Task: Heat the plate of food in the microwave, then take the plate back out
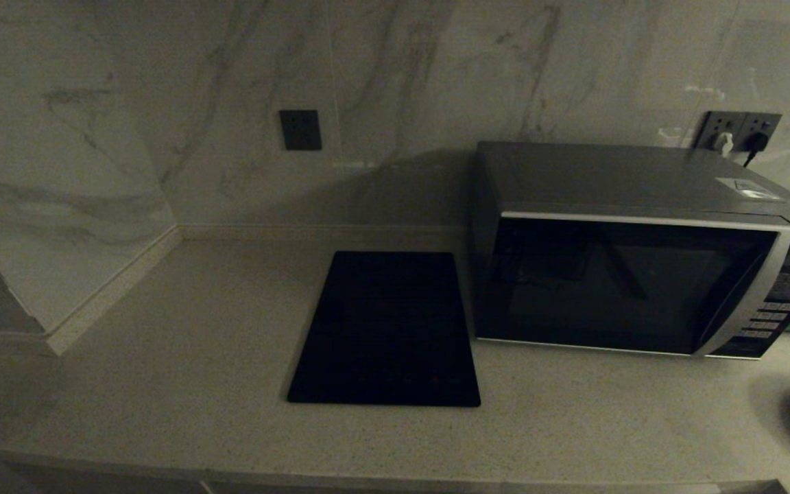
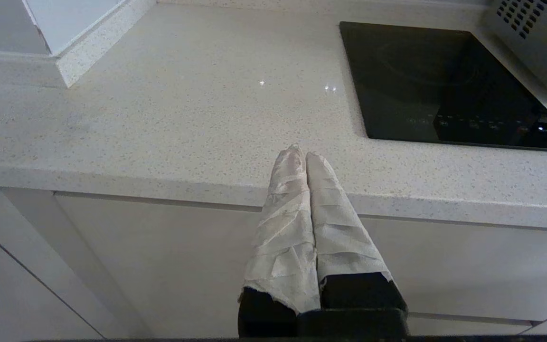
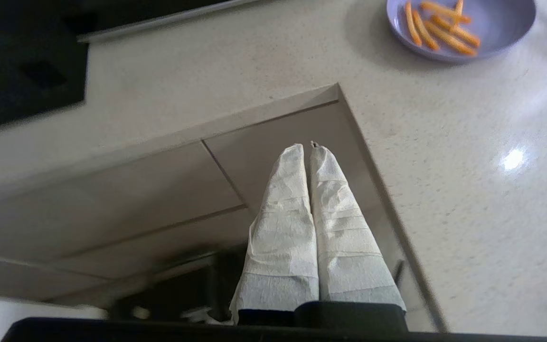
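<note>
Marble-backed worktop | plate (image 3: 461, 23) near right edge: light, stiff, slippery; grip rim | microwave (image 1: 635, 274) shut | right fingers (image 3: 309, 147) closed, empty | left fingers (image 2: 301, 154) closed, parked

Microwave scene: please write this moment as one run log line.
dark grey microwave: door shut | lilac plate of orange sticks: on counter | right pincer: shut, empty | left pincer: shut, parked

One microwave (image 1: 631, 250), one plate (image 3: 463, 26).
</note>
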Available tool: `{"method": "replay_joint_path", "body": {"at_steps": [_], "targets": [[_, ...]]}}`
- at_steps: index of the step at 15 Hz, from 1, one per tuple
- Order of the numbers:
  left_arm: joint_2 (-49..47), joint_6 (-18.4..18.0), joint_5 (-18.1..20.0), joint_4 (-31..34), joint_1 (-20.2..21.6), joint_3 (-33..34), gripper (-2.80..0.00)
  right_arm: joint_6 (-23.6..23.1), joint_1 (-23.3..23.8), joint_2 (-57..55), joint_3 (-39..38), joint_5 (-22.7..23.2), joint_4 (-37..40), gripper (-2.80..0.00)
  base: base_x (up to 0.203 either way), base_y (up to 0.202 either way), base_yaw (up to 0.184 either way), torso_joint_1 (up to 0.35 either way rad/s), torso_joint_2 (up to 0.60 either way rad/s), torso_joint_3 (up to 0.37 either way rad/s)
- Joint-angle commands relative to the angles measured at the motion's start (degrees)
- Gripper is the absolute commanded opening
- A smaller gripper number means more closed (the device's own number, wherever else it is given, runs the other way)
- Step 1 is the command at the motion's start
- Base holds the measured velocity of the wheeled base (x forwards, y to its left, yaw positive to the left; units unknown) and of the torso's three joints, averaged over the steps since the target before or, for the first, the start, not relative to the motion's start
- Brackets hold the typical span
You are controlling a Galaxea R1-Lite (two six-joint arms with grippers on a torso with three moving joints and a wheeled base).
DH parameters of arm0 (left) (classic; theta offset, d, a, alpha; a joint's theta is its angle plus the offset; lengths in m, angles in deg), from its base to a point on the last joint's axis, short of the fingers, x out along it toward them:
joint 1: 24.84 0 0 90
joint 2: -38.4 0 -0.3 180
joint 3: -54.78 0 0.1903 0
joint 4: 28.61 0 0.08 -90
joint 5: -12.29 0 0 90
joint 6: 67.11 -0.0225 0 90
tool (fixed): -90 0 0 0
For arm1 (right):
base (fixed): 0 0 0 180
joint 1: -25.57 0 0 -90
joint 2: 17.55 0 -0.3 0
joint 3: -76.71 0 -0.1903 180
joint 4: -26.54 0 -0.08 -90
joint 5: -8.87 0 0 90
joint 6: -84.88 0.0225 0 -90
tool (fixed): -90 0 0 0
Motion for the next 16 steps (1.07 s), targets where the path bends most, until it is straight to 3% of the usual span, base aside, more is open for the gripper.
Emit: {"method": "replay_joint_path", "body": {"at_steps": [1, 4, 7, 11, 13, 14, 16], "targets": [[-0.01, 0.02, -0.03, -0.02, 0.02, 0.00, -2.80, -1.77, -0.31, 7.83, -1.78, 0.11, 0.96, -2.80, 0.000, 0.000, 0.000, 0.000, 0.00, 0.000], [-0.04, 0.02, -0.03, -0.02, 0.01, 0.00, -2.80, -0.65, -0.39, 7.48, -6.80, 1.02, -6.36, -2.80, 0.000, 0.000, 0.000, 0.000, 0.00, 0.000], [-0.08, 0.02, -0.03, -0.02, 0.01, 0.00, -2.80, -1.77, -0.40, 7.49, -23.18, 0.56, -26.34, -2.80, 0.000, 0.000, 0.000, 0.000, 0.00, 0.000], [-0.06, 0.02, -0.03, -0.02, 0.01, 0.00, -2.80, -8.53, -0.40, 7.46, -41.49, 0.29, -49.60, -2.80, 0.000, 0.000, 0.000, 0.000, 0.00, 0.000], [-0.03, 0.02, -0.03, -0.02, 0.01, 0.00, -2.80, -13.01, -0.40, 7.48, -46.46, 1.94, -61.03, -2.80, 0.000, 0.000, 0.000, 0.000, 0.00, 0.000], [-0.09, 0.02, -0.03, -0.02, 0.01, 0.00, -2.80, -15.64, -0.43, 7.44, -46.97, 3.87, -61.77, -2.80, 0.000, 0.000, 0.000, 0.000, 0.00, 0.000], [-0.07, 0.02, -0.03, -0.02, 0.01, 0.00, -2.80, -16.51, -0.44, 7.42, -48.50, 9.37, -63.25, -2.80, 0.000, 0.000, 0.000, 0.000, 0.00, 0.000]]}}
